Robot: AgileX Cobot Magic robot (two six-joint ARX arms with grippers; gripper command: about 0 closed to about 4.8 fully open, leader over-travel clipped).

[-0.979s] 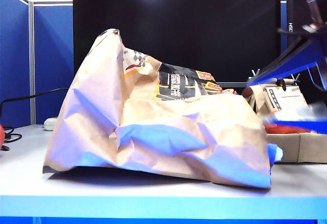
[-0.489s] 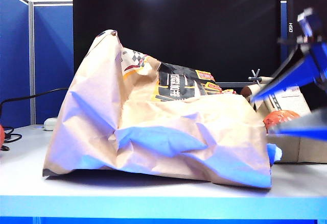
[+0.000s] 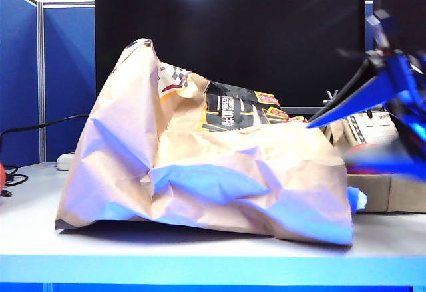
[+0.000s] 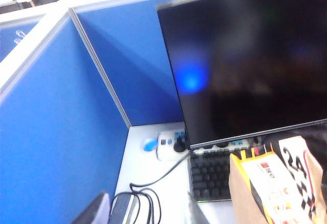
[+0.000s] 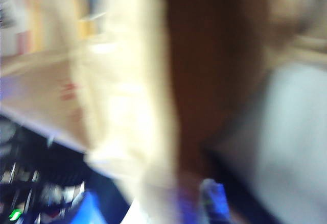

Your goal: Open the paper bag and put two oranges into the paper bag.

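Paper bag point(image 3: 219, 172): matt, crinkled kraft; table point(image 3: 200, 245): smooth, semi-gloss.

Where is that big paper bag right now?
In the exterior view the paper bag sits slumped mid-table before the dark monitor, with a fabric basket just to its right.

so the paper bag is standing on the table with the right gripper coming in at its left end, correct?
Not quite. In the exterior view the right gripper comes in at the right end of the paper bag, not the left. The bag does stand on the table.
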